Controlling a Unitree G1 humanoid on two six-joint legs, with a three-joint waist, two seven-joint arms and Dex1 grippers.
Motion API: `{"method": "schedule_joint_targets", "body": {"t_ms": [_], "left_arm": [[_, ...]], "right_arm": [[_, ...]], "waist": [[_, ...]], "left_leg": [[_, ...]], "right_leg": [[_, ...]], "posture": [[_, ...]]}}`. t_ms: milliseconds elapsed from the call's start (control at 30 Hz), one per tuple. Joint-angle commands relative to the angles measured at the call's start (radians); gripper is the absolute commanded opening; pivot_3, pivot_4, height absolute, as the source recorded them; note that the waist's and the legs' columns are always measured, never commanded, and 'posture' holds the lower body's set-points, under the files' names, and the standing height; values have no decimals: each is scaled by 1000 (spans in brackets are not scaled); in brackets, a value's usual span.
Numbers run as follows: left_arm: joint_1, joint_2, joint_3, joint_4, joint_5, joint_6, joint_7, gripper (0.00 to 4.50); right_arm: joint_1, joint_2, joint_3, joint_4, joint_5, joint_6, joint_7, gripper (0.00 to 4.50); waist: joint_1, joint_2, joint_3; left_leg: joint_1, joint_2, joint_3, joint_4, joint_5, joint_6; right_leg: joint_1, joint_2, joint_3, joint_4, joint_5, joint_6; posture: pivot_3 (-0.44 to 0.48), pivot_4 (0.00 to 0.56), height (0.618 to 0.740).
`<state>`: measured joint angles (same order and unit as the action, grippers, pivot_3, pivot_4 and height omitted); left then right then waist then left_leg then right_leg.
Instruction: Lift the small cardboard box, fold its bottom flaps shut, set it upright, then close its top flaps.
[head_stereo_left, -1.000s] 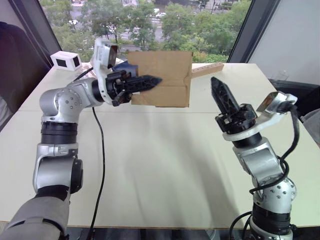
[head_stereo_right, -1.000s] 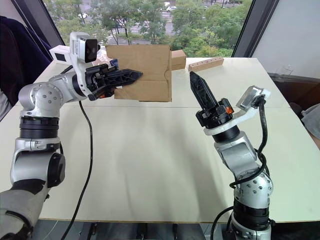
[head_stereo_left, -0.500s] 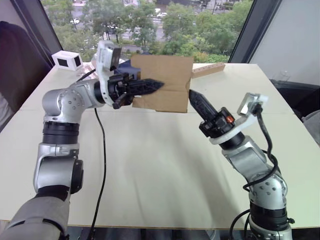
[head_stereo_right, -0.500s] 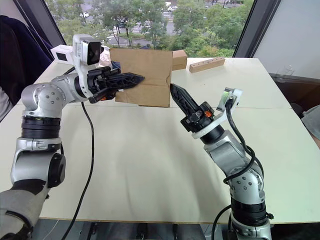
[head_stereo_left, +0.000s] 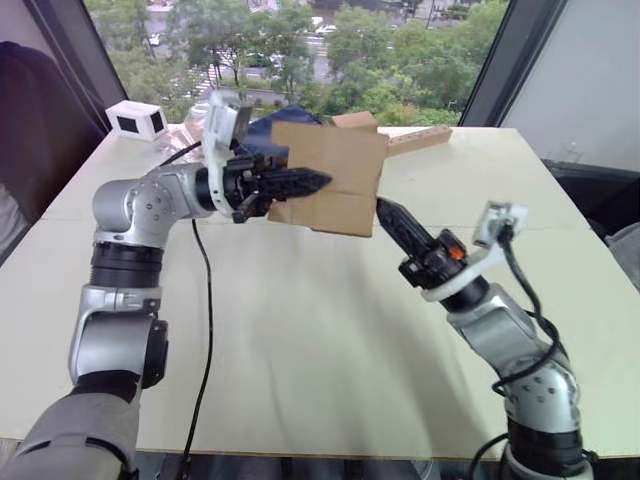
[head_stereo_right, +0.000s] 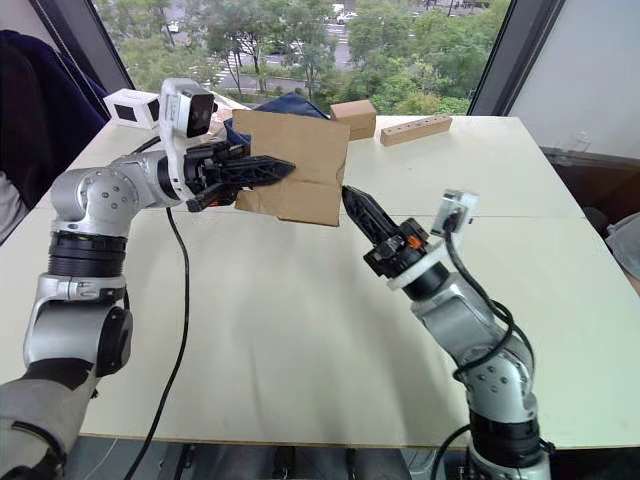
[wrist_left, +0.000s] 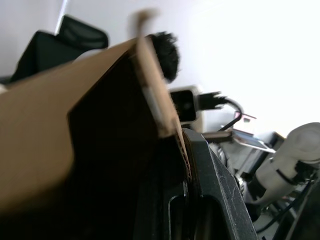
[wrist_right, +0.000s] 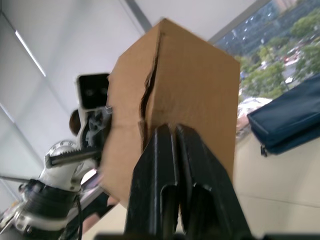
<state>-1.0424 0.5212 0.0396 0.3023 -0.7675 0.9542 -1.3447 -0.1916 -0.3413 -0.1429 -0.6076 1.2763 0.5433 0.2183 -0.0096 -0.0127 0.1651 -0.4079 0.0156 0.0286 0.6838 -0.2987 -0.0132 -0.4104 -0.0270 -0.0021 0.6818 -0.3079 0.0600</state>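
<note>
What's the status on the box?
Left pincer shut on small cardboard box, held above table. Right pincer shut, tip at its right edge. Nothing in the way.

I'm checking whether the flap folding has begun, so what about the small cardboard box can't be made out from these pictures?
- Bottom flaps: head views show the small cardboard box side-on, so its underside faces away.
- Contact: the right gripper tip meets the box's right edge; the box hides whether it presses a flap.
- Left gripper grip: in the left wrist view the cardboard is close and blurred.
</note>
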Motion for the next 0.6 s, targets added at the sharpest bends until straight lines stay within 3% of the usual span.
{"method": "schedule_joint_targets", "body": {"t_ms": [33, 167, 300, 500, 600], "left_arm": [[-64, 40, -45, -3, 59, -30, -17, 0], [-113, 84, -141, 8, 160, -81, -59, 0], [-220, 146, -404, 8, 355, -194, -247, 0], [-332, 115, -722, 62, 650, -349, -270, 0], [-356, 83, -798, 59, 734, -398, -270, 0]], "right_arm": [[56, -72, -115, -85, 156, 3, 1, 93], [157, -192, -210, -96, 218, 35, 21, 93], [322, -431, -262, -127, 86, 152, 155, 93], [407, -618, -294, -172, -68, 202, 239, 93], [414, -650, -277, -216, -113, 216, 225, 93]], "waist": [[-1, 0, 0], [-2, 0, 0], [0, 0, 0], [-1, -1, 0], [-2, -1, 1]], "left_leg": [[0, 0, 0, 0, 0, 0], [0, 0, 0, 0, 0, 0], [1, -1, 0, -1, 0, 0], [1, -1, 0, 0, 0, 1], [0, -1, -1, 0, -1, 2]], "right_leg": [[0, 0, 0, -1, 0, 0], [1, 0, 0, -1, 0, 0], [1, 1, 0, -1, 0, 0], [2, 2, 1, -2, -1, 1], [2, 4, 1, -3, -1, 1]], "posture": [[0, 150, 740], [0, 150, 740], [0, 150, 740], [0, 150, 740], [0, 150, 740]]}}
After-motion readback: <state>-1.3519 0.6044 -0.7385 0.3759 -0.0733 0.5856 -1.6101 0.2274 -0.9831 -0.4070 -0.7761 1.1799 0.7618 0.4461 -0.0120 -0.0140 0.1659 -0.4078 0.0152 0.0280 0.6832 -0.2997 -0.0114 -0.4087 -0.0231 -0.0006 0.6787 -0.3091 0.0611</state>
